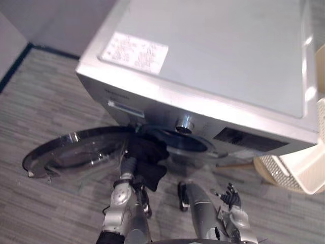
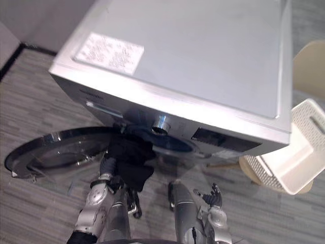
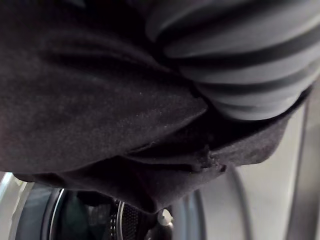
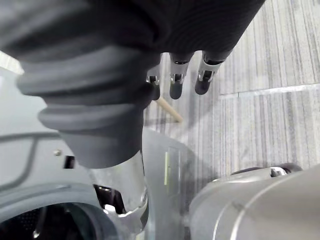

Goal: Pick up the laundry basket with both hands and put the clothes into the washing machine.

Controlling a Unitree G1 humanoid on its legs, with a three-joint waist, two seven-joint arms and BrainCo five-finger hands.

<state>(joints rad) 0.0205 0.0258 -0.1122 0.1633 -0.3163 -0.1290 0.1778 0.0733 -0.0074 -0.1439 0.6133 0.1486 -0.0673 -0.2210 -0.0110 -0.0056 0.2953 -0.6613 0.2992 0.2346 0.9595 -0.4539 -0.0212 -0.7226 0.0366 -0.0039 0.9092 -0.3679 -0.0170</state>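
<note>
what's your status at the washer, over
Left hand at washing machine opening, buried in dark garment. Right hand open, empty. Door open, basket off to the right.

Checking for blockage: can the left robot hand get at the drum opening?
Likely yes: the door stands wide open aside, and the left robot hand, draped in dark cloth, is at the drum opening.

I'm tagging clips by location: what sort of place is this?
Probably a laundry area: a silver front-loading washing machine with its round door open, a dark garment at its opening, and a white laundry basket beside it.
</note>
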